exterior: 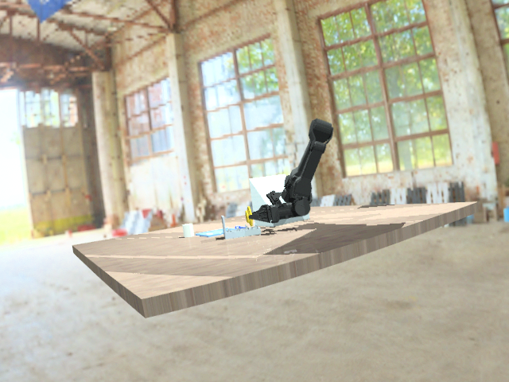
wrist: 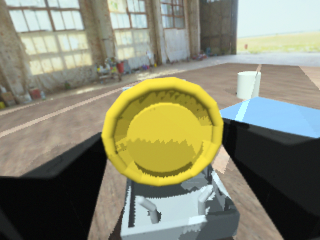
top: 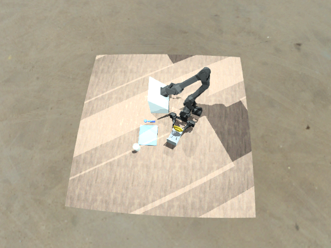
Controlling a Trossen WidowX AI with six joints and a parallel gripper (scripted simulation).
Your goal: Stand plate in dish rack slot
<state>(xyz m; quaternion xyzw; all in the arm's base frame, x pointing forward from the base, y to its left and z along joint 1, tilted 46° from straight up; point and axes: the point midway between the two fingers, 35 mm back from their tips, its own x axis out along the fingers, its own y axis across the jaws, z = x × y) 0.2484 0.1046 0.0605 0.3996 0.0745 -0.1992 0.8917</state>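
The plate (top: 178, 128) (wrist: 164, 137), round and bright yellow with a raised rim and shaded recess, stands upright, pinched by its edges at three and nine o'clock in the gripper (top: 178, 128) (exterior: 249, 216) (wrist: 162, 131). In the wrist view, the dish rack (top: 174, 138) (exterior: 242, 232) (wrist: 182, 229) lies at six o'clock from it.

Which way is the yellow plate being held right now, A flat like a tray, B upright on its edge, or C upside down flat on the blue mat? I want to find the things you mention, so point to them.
B: the yellow plate (top: 178, 128) (exterior: 248, 216) (wrist: 164, 137) shows its round face to the wrist view and only a narrow upright profile in the exterior view, with the pincer (top: 178, 128) (exterior: 250, 216) (wrist: 162, 131) shut on it.
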